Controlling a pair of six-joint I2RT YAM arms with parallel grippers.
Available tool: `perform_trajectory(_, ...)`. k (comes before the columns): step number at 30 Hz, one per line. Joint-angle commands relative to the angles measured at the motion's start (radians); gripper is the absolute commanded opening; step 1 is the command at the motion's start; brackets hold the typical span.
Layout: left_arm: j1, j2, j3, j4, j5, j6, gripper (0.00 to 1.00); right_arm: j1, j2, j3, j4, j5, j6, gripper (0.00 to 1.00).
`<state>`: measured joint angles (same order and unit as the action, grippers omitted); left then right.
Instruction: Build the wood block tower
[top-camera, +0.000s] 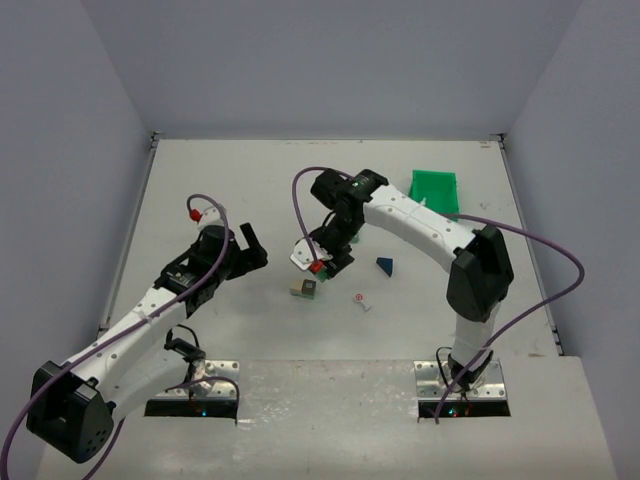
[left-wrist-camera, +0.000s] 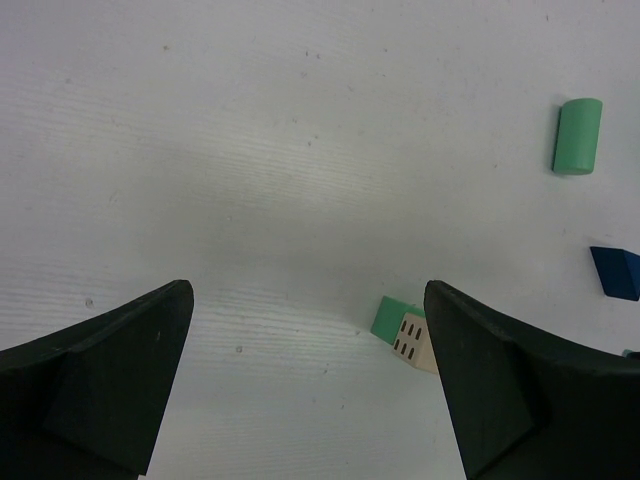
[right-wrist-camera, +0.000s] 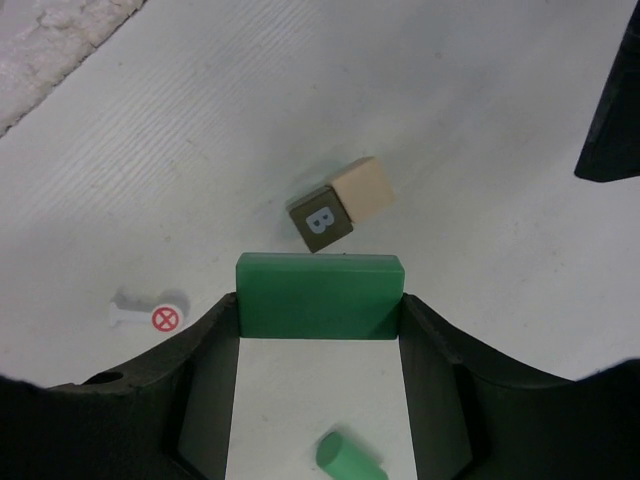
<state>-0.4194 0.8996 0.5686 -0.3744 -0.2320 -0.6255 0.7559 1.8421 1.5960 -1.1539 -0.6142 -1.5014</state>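
My right gripper (top-camera: 323, 263) is shut on a dark green flat rectangular block (right-wrist-camera: 320, 297) and holds it above the table, just short of two cubes. Those cubes touch each other: an olive one marked "B" (right-wrist-camera: 322, 220) and a tan one (right-wrist-camera: 362, 188); they also show in the top view (top-camera: 305, 288). A light green cylinder (right-wrist-camera: 348, 460) lies on the table under the right gripper. A dark blue wedge (top-camera: 385, 265) lies to the right. My left gripper (top-camera: 256, 250) is open and empty, left of the cubes (left-wrist-camera: 405, 332).
A bright green bin (top-camera: 435, 190) stands at the back right. A small white tag with a red crossed circle (top-camera: 362, 300) lies near the cubes. The left wrist view also shows the cylinder (left-wrist-camera: 577, 136) and the wedge (left-wrist-camera: 615, 272).
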Motion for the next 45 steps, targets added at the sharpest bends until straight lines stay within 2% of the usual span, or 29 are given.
perform_trajectory(1,-0.01,-0.05,0.034,-0.018,-0.027,-0.005,1.0,0.028,0.105,0.192,-0.191,0.034,-0.186,0.49)
perform_trajectory(4,-0.01,-0.063,0.039,-0.032,-0.029,-0.006,1.0,0.041,0.176,0.249,-0.238,0.056,-0.239,0.51)
perform_trajectory(12,-0.011,-0.069,0.046,-0.092,-0.054,-0.024,1.0,0.084,0.242,0.288,-0.238,0.103,-0.394,0.52)
perform_trajectory(18,-0.011,-0.088,0.044,-0.12,-0.055,-0.044,1.0,0.097,0.319,0.38,-0.31,0.128,-0.49,0.52)
perform_trajectory(25,-0.012,-0.107,0.066,-0.165,-0.059,-0.055,1.0,0.121,0.349,0.379,-0.335,0.18,-0.568,0.53)
perform_trajectory(35,-0.011,-0.132,0.114,-0.234,-0.097,-0.065,1.0,0.157,0.338,0.324,-0.34,0.252,-0.571,0.53)
perform_trajectory(45,-0.012,-0.118,0.119,-0.236,-0.12,-0.067,1.0,0.173,0.324,0.29,-0.352,0.277,-0.599,0.54)
